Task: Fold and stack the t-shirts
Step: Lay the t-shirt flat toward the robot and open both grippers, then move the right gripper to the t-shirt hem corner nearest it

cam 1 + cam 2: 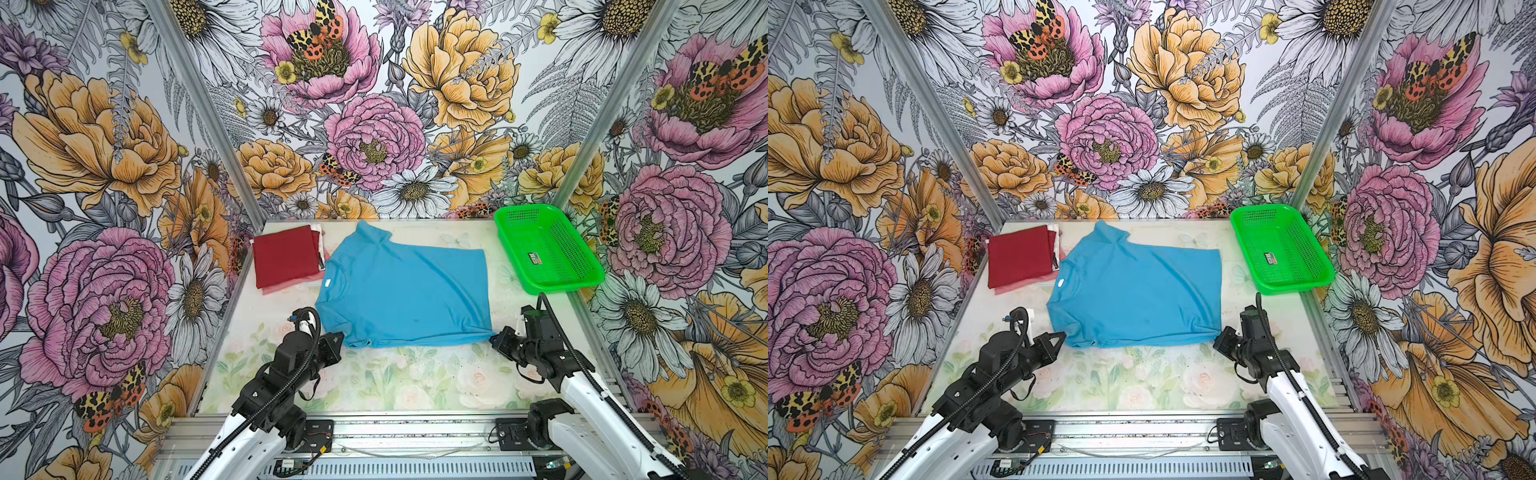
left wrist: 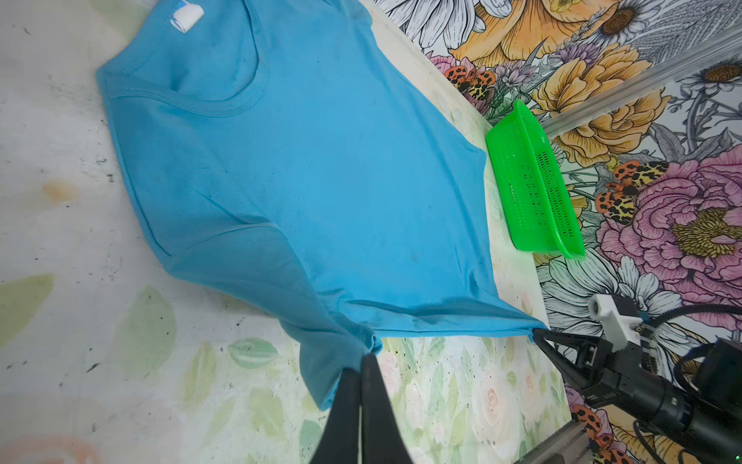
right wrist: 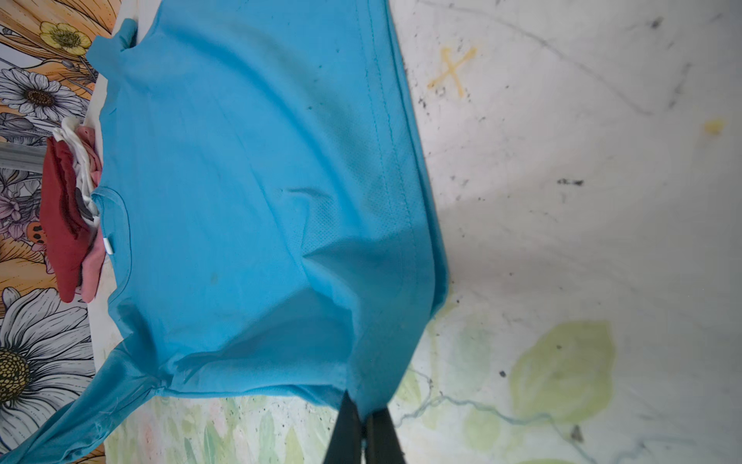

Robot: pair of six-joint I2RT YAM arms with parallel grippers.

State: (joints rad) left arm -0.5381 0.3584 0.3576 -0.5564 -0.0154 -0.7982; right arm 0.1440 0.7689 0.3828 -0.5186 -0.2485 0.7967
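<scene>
The worktop (image 1: 374, 386), printed with pale flowers, carries a blue shirt (image 1: 403, 286) spread flat across its middle, collar toward the left edge and hem toward the right. A green basket (image 1: 557, 249) sits in the back right corner, just clear of the hem. A folded red shirt (image 1: 284, 255) lies in the back left corner on top of white and pink shirts (image 3: 86, 160) whose edges peek out; the blue collar reaches right up to this pile. Both basket and pile lie well apart from the claws. The left claw (image 1: 338, 336) is pinched tight on the near sleeve, the right claw (image 1: 494, 337) on the near hem corner. The shirt's near edge runs taut between them, and the rest lies beyond, toward the back edge.
</scene>
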